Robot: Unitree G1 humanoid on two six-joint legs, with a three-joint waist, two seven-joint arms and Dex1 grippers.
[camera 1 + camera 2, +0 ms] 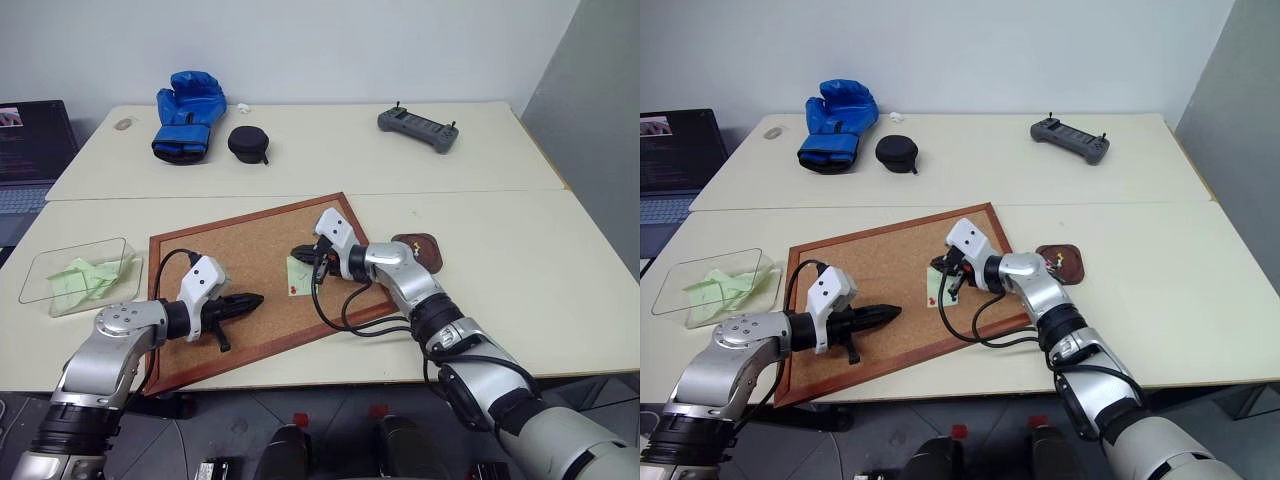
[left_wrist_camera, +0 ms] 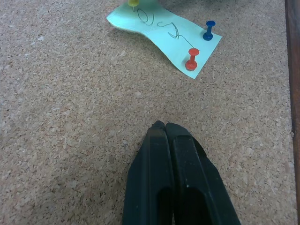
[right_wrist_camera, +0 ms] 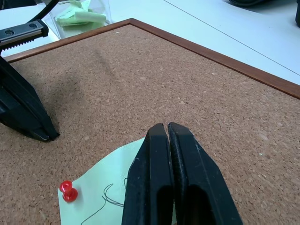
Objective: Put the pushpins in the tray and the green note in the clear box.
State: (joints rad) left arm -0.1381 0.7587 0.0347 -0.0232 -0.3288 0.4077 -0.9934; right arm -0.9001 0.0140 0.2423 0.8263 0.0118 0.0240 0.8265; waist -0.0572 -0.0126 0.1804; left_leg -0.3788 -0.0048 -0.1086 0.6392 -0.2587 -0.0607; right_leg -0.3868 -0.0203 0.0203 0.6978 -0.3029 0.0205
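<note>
The green note [image 2: 159, 33] lies on the cork board [image 1: 240, 250], pinned by a red pushpin [image 2: 191, 58], a blue pushpin [image 2: 209, 29] and a yellow pushpin [image 2: 133, 3]. My right gripper [image 1: 298, 254] is shut and hovers right over the note's far edge, with nothing seen between its fingers [image 3: 159, 154]. Lower left of the note, my left gripper [image 1: 256, 298] is shut too, a short way off and pointing at the note over the cork. The tray [image 1: 420, 248] sits just past the board's right edge. At far left the clear box [image 1: 75, 275] holds crumpled green slips.
A blue boxing glove [image 1: 187, 115], a black round case [image 1: 247, 143] and a grey controller [image 1: 417, 127] lie on the far table. A laptop [image 1: 30, 150] stands at the left edge. My right arm's cables hang over the board's near right corner.
</note>
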